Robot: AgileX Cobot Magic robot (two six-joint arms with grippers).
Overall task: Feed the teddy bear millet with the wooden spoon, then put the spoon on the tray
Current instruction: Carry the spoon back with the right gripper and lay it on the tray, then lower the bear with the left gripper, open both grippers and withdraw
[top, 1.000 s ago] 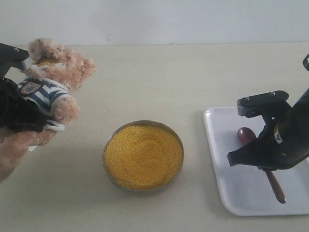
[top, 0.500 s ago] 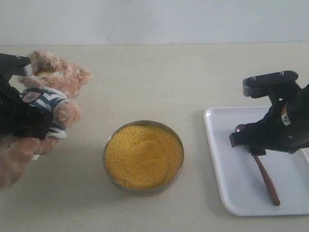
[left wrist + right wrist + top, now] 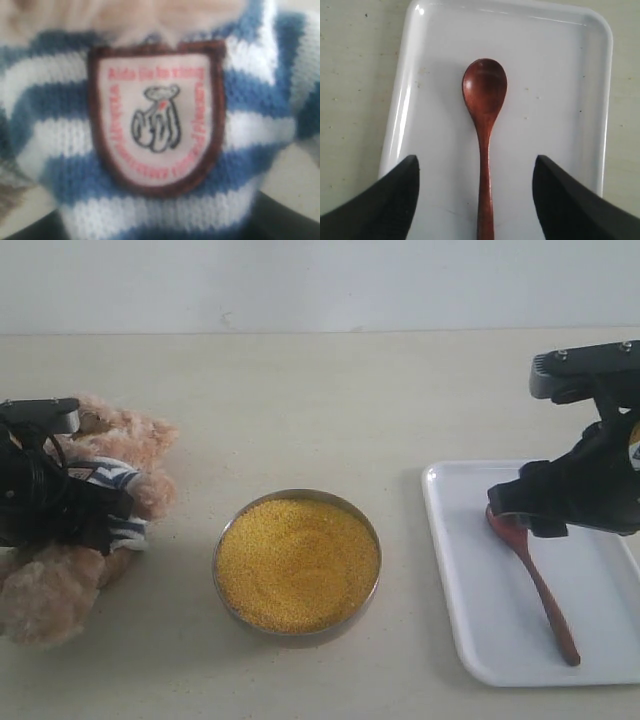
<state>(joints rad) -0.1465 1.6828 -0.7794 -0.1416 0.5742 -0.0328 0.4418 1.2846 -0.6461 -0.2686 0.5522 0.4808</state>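
Wood on white plastic: in the exterior view the wooden spoon (image 3: pixel 535 585) lies flat inside the tray (image 3: pixel 450 570), which sits on the counter (image 3: pixel 330 400) to the right of the bowl (image 3: pixel 298 632) of millet (image 3: pixel 297 562). Your right gripper (image 3: pixel 520 445) hangs above the spoon's scoop end with its jaws wide apart and nothing between them. I judge the spoon delivered, so what's left is a clean exit. Lift that arm straight up before you swing it, so neither finger clips the handle or drags the tray towards the bowl. To the left of the bowl, your left gripper (image 3: pixel 95 515) is clamped round the middle of the teddy bear (image 3: pixel 50 590), whose legs look to rest on the counter. Let go only once the bear is settled, or it may topple.

Left wrist view: the bear's striped shirt (image 3: pixel 250 115) and its badge (image 3: pixel 156 120) fill the picture at very close range. You can see the dark fingers at the bottom corners here, and that closeness fits a grip on the torso.

Right wrist view: the two black fingers (image 3: pixel 390 200) stand far apart on either side of the spoon's handle, touching neither it nor, as far as you can tell, the tray. No grains show in the scoop.
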